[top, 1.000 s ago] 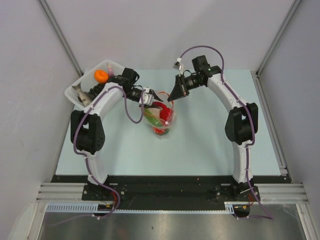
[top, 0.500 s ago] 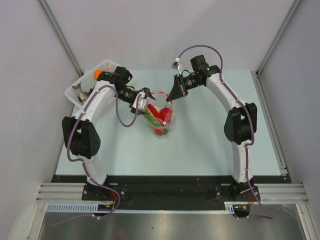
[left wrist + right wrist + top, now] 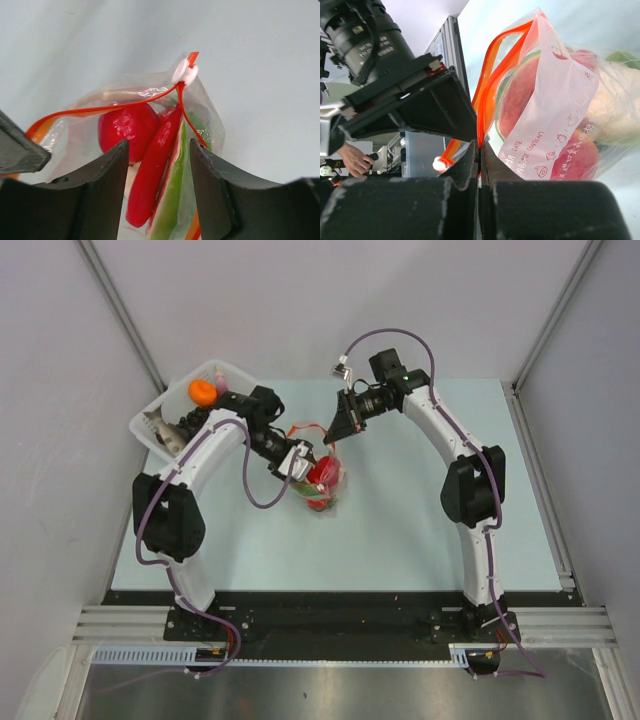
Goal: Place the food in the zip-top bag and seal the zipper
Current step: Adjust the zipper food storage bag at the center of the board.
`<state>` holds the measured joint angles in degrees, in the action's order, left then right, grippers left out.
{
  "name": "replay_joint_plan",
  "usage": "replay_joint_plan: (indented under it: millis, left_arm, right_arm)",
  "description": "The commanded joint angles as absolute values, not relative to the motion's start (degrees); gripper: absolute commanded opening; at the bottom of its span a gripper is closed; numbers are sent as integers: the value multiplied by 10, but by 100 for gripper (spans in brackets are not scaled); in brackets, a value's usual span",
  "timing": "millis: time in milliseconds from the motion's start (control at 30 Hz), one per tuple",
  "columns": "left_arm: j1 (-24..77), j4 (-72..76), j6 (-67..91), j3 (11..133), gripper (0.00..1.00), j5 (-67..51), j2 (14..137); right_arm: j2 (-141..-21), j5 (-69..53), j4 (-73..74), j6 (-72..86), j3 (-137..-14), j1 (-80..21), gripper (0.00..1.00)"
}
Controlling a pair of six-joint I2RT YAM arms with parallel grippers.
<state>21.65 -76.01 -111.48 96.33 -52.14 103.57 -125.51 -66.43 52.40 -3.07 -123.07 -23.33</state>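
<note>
Step in hand is judged to be the end of filling, going over to sealing. The zip-top bag (image 3: 327,488) is seen lying on the counter (image 3: 420,530) between the two arms, its mouth turned toward the far side and not yet sealed. A red tomato (image 3: 127,127), a red chili (image 3: 152,175) and a green vegetable (image 3: 170,210) are seen inside it. The right end effector (image 3: 480,148) is closed, and the zipper (image 3: 100,107) is pinched between its fingers at one end of the mouth, so that this edge is held up. The left end effector (image 3: 159,150) is open and empty, its fingers spread on either side of the mouth, nothing being gripped. The white slider (image 3: 185,74) is seen at the far end of the strip, where the two red-orange tracks meet. An orange (image 3: 202,392) is noted in the white basket (image 3: 143,430), well apart from the bag; whether it is meant to go in cannot be told. If not, the next move is judged to call for the slider to be gripped by the left end effector and drawn along the strip against the right-hand hold. Risk: the thin film may crumple or be pulled out of the pinch.
</note>
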Motion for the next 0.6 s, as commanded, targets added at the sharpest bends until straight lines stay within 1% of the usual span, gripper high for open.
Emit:
replay_joint_plan:
  millis: [0, 133, 200, 267, 400, 567]
  left_arm:
    - [216, -839, -1110, 965, 57, -498, 1007]
    - [193, -812, -1005, 1002, 57, -503, 992]
    - [180, -838, -1013, 1021, 59, -505, 991]
    - [177, -839, -998, 1006, 62, -498, 968]
    - [186, -838, -1036, 896, 66, -478, 924]
    - [212, -822, -970, 900, 68, -509, 945]
  right_arm:
    - [-1259, -665, 526, -42, -1265, -238, 0]
    - [-1255, -661, 537, -55, -1262, -240, 0]
    - [-1254, -659, 540, -60, -1261, -238, 0]
    - [-1253, -658, 543, -62, -1260, -240, 0]
    - [-1254, -657, 544, -66, -1259, -241, 0]
    - [-1256, -658, 546, -66, -1261, -242, 0]
